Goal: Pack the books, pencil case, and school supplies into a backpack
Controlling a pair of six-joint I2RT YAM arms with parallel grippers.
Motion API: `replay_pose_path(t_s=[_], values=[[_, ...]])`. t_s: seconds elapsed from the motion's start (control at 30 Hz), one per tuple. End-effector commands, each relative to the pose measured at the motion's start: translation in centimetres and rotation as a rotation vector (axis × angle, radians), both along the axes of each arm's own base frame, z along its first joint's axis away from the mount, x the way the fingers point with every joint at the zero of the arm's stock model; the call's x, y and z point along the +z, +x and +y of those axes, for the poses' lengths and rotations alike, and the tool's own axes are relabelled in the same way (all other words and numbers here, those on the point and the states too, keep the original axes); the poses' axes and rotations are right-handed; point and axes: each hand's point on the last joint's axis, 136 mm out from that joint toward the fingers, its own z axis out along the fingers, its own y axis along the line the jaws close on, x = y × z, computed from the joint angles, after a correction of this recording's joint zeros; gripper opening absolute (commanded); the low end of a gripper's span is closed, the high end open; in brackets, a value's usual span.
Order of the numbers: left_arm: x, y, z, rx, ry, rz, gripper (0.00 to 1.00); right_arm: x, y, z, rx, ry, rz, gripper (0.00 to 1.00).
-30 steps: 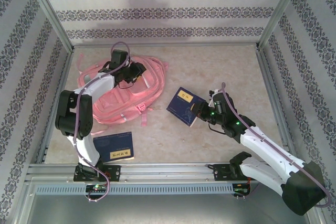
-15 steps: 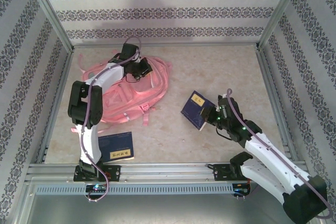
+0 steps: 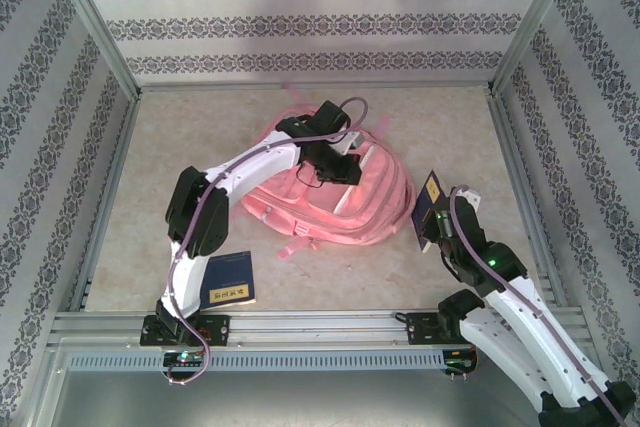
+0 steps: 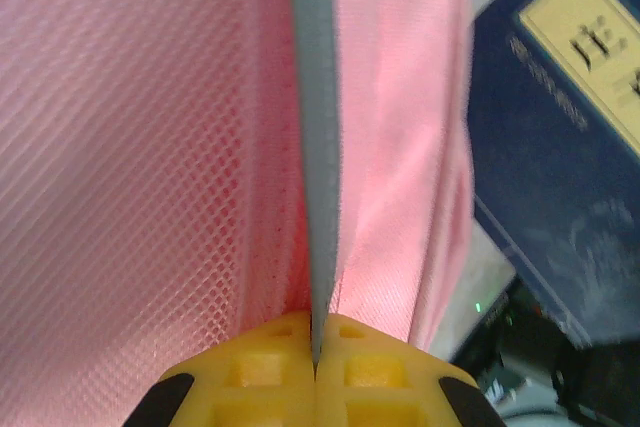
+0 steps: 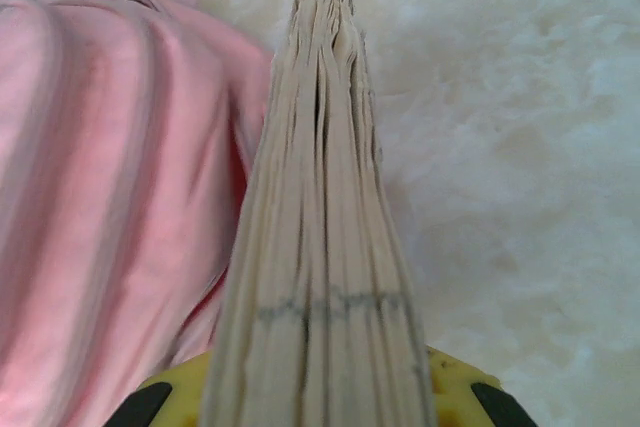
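Observation:
The pink backpack (image 3: 345, 209) lies in the middle of the table. My left gripper (image 3: 340, 163) is over its top and shut on a thin grey strip (image 4: 316, 127) at the backpack's (image 4: 130, 147) edge, with pink fabric on both sides of the yellow fingers (image 4: 255, 372). My right gripper (image 3: 437, 230) is shut on a navy book (image 3: 431, 197) with a yellow label, held upright just right of the backpack. The book's page edges (image 5: 320, 227) rise from that gripper (image 5: 318, 392), with the backpack (image 5: 100, 167) to the left. A second navy book (image 3: 228, 280) lies flat by the left arm's base. The pencil case and school supplies are out of view.
Metal rails (image 3: 300, 325) run along the near table edge and patterned walls (image 3: 300, 22) close the other three sides. Bare tabletop (image 3: 150, 167) lies left of the backpack and in the back right corner (image 3: 450, 127). The held book (image 4: 560, 147) hangs from the right gripper.
My left gripper has shut on the backpack and dragged it right, toward the table's middle. My right gripper has lifted its book, turned it upright and drawn it right and nearer.

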Motion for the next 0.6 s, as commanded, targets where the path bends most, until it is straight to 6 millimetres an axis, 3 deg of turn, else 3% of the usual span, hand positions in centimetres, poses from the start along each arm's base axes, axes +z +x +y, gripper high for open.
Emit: replay_pose_path(t_s=[0.0, 0.1, 0.2, 0.37, 0.57], values=[[5.9, 0.4, 4.1, 0.022, -0.044, -0.092, 0.0, 2.6, 0.1, 0.0, 0.032, -0.001, -0.069, 0.0], [10.0, 0.7, 5.4, 0.035, -0.084, -0.159, 0.0, 4.0, -0.1, 1.6, 0.121, 0.052, -0.091, 0.0], [12.4, 0.7, 5.9, 0.019, -0.105, -0.199, 0.0, 5.5, -0.5, 3.2, 0.2, 0.118, -0.107, 0.0], [13.3, 1.2, 6.3, -0.005, -0.118, -0.19, 0.0, 8.3, -1.6, 4.4, 0.262, 0.209, -0.156, 0.0], [14.0, 1.7, 5.9, -0.007, -0.153, -0.195, 0.0, 10.4, -2.5, 2.7, 0.197, 0.18, -0.179, 0.0]])
